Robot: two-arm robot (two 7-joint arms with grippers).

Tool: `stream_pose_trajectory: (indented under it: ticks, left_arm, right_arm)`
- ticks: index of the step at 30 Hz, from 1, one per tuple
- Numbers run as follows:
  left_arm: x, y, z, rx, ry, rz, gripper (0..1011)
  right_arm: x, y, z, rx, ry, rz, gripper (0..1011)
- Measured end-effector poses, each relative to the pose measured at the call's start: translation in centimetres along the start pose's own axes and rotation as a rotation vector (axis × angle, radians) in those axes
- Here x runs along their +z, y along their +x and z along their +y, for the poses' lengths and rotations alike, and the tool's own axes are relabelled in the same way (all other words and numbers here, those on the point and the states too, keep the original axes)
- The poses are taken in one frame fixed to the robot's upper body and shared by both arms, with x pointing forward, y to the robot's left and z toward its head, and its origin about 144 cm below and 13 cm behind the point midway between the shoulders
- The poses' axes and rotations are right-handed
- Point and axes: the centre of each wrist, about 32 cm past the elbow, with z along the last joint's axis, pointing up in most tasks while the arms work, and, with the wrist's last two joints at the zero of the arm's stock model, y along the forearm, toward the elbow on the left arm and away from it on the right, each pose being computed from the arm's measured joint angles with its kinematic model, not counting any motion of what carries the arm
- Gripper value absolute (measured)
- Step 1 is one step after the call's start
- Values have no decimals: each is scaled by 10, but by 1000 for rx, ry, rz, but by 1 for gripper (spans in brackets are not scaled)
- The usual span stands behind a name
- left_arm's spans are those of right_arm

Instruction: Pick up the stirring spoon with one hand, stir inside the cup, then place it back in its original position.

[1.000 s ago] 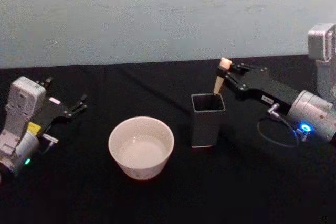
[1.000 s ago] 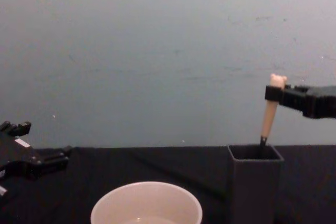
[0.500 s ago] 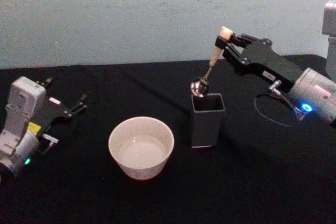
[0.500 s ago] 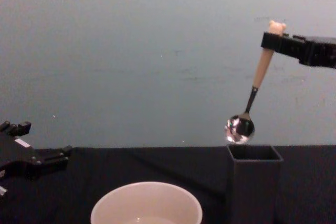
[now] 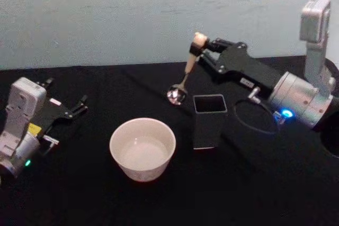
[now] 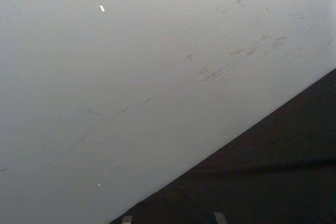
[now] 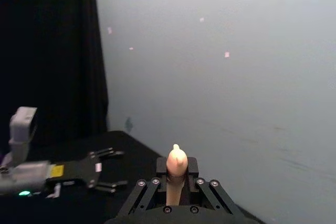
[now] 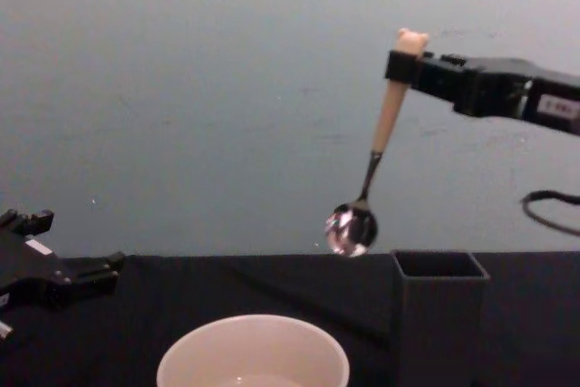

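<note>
A dark grey square holder [image 5: 210, 123] stands upright, open at its top, on the black cloth-covered table [image 5: 74, 189], before a pale grey-blue wall [image 5: 106, 14].

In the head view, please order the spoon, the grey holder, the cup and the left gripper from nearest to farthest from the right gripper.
1. The spoon: clamped in the right gripper, hanging under it.
2. The grey holder: just in front of that gripper, right of centre.
3. The cup: centre, left of the holder.
4. The left gripper: far left, open.
</note>
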Motion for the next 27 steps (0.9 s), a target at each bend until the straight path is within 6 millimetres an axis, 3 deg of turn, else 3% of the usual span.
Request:
stream_pose_trajectory:
  ticks: [27]
  left_arm:
    - [0, 0, 0, 0, 0, 0, 1001]
  right_arm:
    - [-47, -24, 14, 209, -147, -55, 218]
